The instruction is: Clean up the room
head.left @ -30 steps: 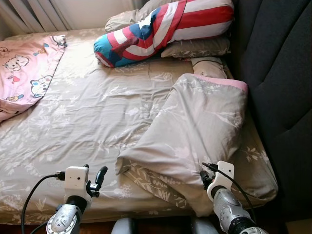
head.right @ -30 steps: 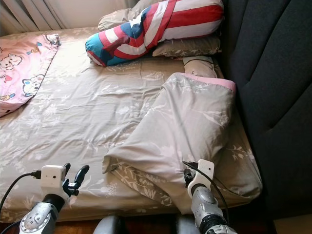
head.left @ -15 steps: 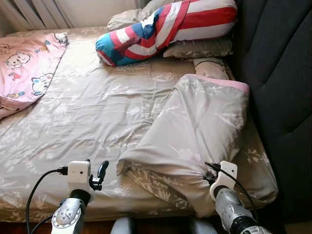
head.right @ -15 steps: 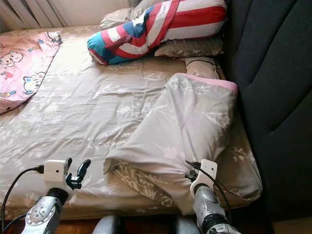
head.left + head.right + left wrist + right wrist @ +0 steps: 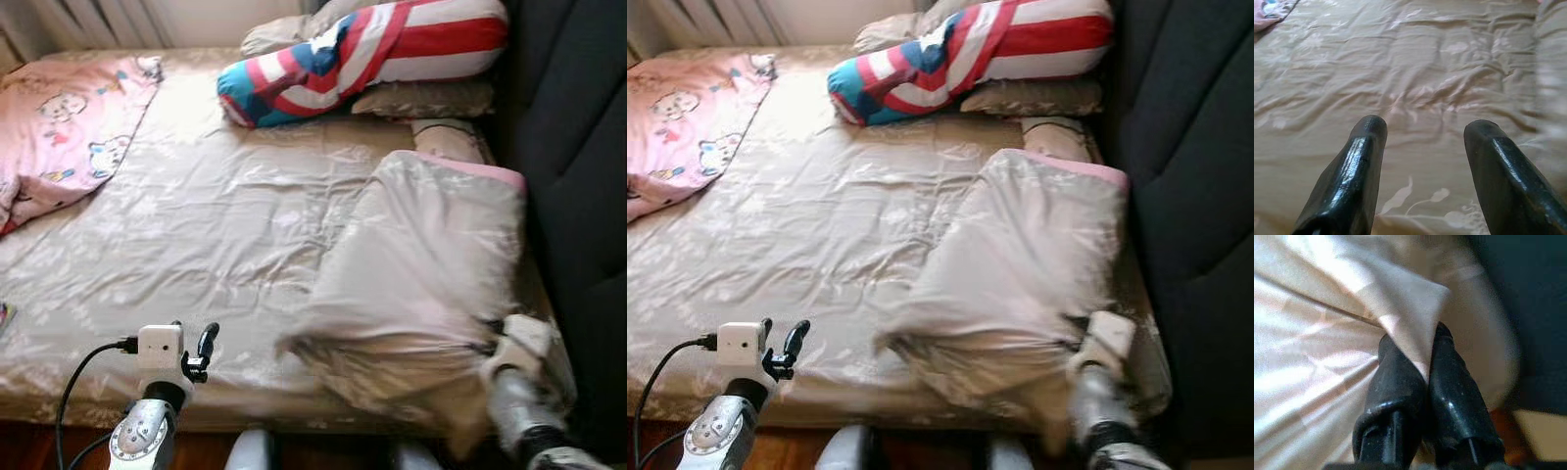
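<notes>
A beige floral blanket [image 5: 431,255] with a pink hem lies folded back on the right half of the bed [image 5: 225,215]. My right gripper [image 5: 1418,340] is shut on the blanket's near edge, close to the bed's front right corner, and cloth is pinched between its fingers [image 5: 1396,377]. The right wrist [image 5: 519,343] is blurred from motion. My left gripper [image 5: 196,338] is open over the bare sheet at the bed's front edge. Its two fingers [image 5: 1364,161] stand wide apart with nothing between them.
A red, white and blue striped bolster [image 5: 372,49] lies across the head of the bed on beige pillows [image 5: 426,98]. A pink cartoon blanket [image 5: 69,117] covers the far left. A dark padded headboard [image 5: 578,147] runs along the right. Curtains [image 5: 88,12] hang behind.
The camera has shifted, sliding the scene right. My right gripper has moved right with the blanket's edge, dragging the blanket's near part along. The left gripper stays open, hardly moved.
</notes>
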Motion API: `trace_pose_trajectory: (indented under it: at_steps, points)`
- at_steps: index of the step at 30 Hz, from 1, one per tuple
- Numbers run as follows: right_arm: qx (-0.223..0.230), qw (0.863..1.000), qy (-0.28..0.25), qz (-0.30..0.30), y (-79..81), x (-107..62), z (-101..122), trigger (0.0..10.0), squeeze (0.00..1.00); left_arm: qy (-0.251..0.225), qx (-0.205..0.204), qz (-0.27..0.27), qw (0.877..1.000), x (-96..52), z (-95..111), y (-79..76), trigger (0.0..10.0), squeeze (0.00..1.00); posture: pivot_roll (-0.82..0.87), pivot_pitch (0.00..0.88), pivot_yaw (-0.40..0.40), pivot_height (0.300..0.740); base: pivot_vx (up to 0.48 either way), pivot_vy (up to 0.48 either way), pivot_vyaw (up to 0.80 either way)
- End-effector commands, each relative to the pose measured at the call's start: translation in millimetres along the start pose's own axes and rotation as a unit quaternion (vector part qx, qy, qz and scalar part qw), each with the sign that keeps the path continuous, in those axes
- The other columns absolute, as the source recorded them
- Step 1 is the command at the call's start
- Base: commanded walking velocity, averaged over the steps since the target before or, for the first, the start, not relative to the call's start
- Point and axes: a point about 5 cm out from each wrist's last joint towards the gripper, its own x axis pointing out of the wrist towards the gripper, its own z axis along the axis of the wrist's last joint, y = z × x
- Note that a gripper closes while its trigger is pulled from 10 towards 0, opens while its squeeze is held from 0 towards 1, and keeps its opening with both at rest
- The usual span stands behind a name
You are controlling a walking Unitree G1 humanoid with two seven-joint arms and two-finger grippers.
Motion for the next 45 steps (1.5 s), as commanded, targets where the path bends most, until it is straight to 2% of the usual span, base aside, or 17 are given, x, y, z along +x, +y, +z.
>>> trace_pose_trajectory:
  at_steps: [1, 3, 5, 10, 11, 12, 20, 21, 22, 28, 32, 33, 34, 37, 39, 41, 45]
  points:
    - [0.023, 0.995, -0.062, -0.078, -38.7, 4.2, 29.8, 0.0, 0.00, 0.010, -0.002, 0.011, 1.000, -3.7, -6.1, 3.9, 10.0, 0.00, -0.04, 0.149, -0.002, 0.665, 0.000, 0.000, 0.00]
    - [0.015, 0.988, -0.090, -0.122, -61.5, 4.4, 46.2, 0.0, 0.00, 0.006, -0.004, 0.010, 1.000, -1.6, -4.3, 2.1, 10.0, 0.00, -0.05, 0.150, 0.001, 0.665, 0.000, 0.000, 0.00]
    - [0.011, 0.985, -0.104, -0.139, -71.6, 4.1, 55.5, 0.0, 0.00, 0.006, -0.005, 0.007, 1.000, -0.8, -3.9, 0.3, 10.0, 0.00, -0.06, 0.150, 0.004, 0.665, 0.000, 0.000, 0.00]
    - [-0.024, 0.984, -0.114, -0.133, -68.5, 4.3, 60.2, 0.0, 0.00, 0.007, -0.003, 0.005, 1.000, -0.8, -4.6, 0.5, 10.0, 0.00, -0.06, 0.151, 0.009, 0.665, 0.000, 0.000, 0.00]
    - [-0.030, 0.985, -0.111, -0.128, -65.6, 4.5, 58.8, 2.5, 0.00, 0.008, -0.003, 0.005, 1.000, -1.0, -4.8, 0.6, 10.0, 0.00, -0.05, 0.149, 0.009, 0.665, 0.000, 0.000, 0.00]
    - [-0.030, 0.987, -0.105, -0.118, -60.4, 4.9, 55.3, 10.0, 0.00, 0.008, -0.002, 0.005, 1.000, -1.2, -5.0, 0.6, 10.0, 0.00, -0.05, 0.148, 0.010, 0.665, 0.000, 0.000, 0.00]
    - [-0.016, 0.994, -0.085, -0.070, -33.4, 3.7, 35.2, 10.0, 0.00, 0.010, 0.000, 0.005, 1.000, -1.4, -5.6, -0.3, 10.0, 0.00, -0.03, 0.141, 0.012, 0.665, 0.000, 0.000, 0.00]
    - [-0.004, 0.994, -0.095, -0.051, -27.3, 3.0, 35.8, 10.0, 0.73, 0.010, 0.000, 0.005, 1.000, -1.3, -5.6, -0.3, 10.0, 0.00, -0.03, 0.138, 0.010, 0.665, 0.000, 0.000, 0.00]
    - [-0.001, 0.994, -0.100, -0.044, -24.7, 2.6, 36.5, 10.0, 0.85, 0.010, 0.000, 0.006, 1.000, -1.2, -5.7, -0.2, 10.0, 0.00, -0.03, 0.135, 0.008, 0.665, 0.000, 0.000, 0.00]
    - [0.016, 0.990, -0.137, 0.032, -6.3, -1.4, 40.1, 10.0, 0.85, 0.013, -0.006, 0.008, 1.000, -1.2, -8.7, -2.3, 10.0, 0.00, -0.04, 0.122, 0.002, 0.665, 0.000, 0.000, 0.00]
    - [-0.008, 0.979, -0.169, 0.111, 12.3, -7.4, 42.1, 10.0, 0.85, 0.018, -0.036, 0.020, 0.999, -1.9, -12.5, -4.8, 10.0, 0.00, -0.04, 0.115, -0.003, 0.665, 0.000, 0.000, 0.00]
    - [-0.005, 0.977, -0.167, 0.129, 16.1, -8.7, 39.5, 10.0, 0.78, 0.018, -0.037, 0.020, 0.999, -1.9, -13.1, -5.5, 10.0, 0.00, -0.05, 0.112, -0.008, 0.665, 0.000, 0.000, 0.00]
    - [-0.009, 0.974, -0.158, 0.163, 23.8, -11.5, 31.5, 10.0, 0.00, 0.023, -0.043, 0.022, 0.999, -2.3, -16.2, -6.4, 10.0, 0.00, -0.05, 0.106, -0.012, 0.665, 0.000, 0.000, 0.00]
    - [-0.010, 0.968, -0.136, 0.212, 35.0, -17.7, 12.6, 10.0, 0.00, 0.040, -0.057, 0.033, 0.997, -3.9, -25.5, -5.6, 10.0, 0.00, -0.04, 0.101, -0.014, 0.665, 0.000, 0.000, 0.00]
    - [-0.021, 0.964, -0.122, 0.237, 41.2, -23.3, -3.3, 10.0, 0.00, 0.055, -0.093, 0.059, 0.992, -4.9, -33.1, -2.0, 10.0, 0.00, -0.04, 0.099, -0.015, 0.665, 0.000, 0.000, 0.00]
    - [-0.016, 0.966, -0.125, 0.228, 41.0, -25.6, -8.5, 10.0, 0.00, 0.056, -0.114, 0.073, 0.989, -3.8, -33.0, 0.2, 10.0, 0.00, -0.05, 0.097, -0.015, 0.673, 0.000, 0.000, 0.00]
    - [0.009, 0.971, -0.109, 0.214, 40.8, -29.6, -23.6, 10.0, 0.00, 0.054, -0.100, 0.061, 0.992, -0.2, -31.6, -1.1, 10.0, 0.00, -0.04, 0.086, -0.010, 0.693, 0.000, 0.000, 0.00]
